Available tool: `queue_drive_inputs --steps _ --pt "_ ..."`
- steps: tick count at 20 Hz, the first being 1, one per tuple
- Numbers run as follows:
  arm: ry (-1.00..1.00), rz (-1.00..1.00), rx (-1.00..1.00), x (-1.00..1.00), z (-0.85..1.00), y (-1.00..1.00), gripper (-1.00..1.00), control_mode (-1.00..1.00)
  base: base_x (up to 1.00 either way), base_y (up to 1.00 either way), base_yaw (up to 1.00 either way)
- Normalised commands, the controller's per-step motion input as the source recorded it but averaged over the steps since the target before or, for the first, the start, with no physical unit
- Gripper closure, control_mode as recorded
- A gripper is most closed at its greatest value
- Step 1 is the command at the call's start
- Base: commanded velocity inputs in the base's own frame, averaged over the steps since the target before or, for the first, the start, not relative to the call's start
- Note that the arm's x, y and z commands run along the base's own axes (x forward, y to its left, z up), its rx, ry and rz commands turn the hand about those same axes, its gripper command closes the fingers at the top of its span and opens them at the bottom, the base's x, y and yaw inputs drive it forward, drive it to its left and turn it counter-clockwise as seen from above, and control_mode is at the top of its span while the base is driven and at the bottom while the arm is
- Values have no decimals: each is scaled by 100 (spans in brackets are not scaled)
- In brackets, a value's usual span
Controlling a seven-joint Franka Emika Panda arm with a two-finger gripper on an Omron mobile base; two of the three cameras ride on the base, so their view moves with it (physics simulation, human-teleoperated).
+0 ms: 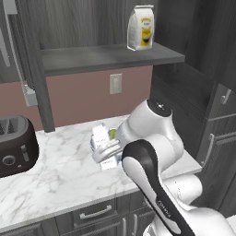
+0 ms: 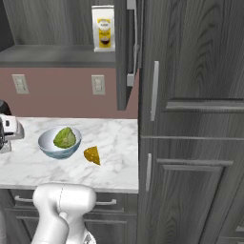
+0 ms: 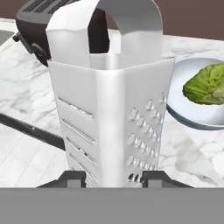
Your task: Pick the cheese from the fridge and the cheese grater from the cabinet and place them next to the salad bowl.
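Cheese (image 2: 92, 155) already sits right of the bowl (image 2: 59, 143), and your gripper (image 3: 113, 177) is closed on the grater (image 3: 109, 127) just left of the bowl, so next you lower it and let go.

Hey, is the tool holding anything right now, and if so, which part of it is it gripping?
The tool holds the cheese grater by its lower body, one fingertip on each side near the base, beside the salad bowl.

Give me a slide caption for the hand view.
Cheese grater upright between the end effector fingers, above the marble counter, salad bowl just beside it, toaster behind.
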Motion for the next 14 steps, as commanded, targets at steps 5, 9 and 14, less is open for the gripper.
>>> queue_drive_inputs --steps 5,9,14 --pt "-7 -5 -6 8 -27 12 100 -100 0 0 0" --pt "-10 -5 -3 6 -26 20 100 -100 0 0 0" --pt "-7 -8 -1 5 -35 20 100 -100 0 0 0"
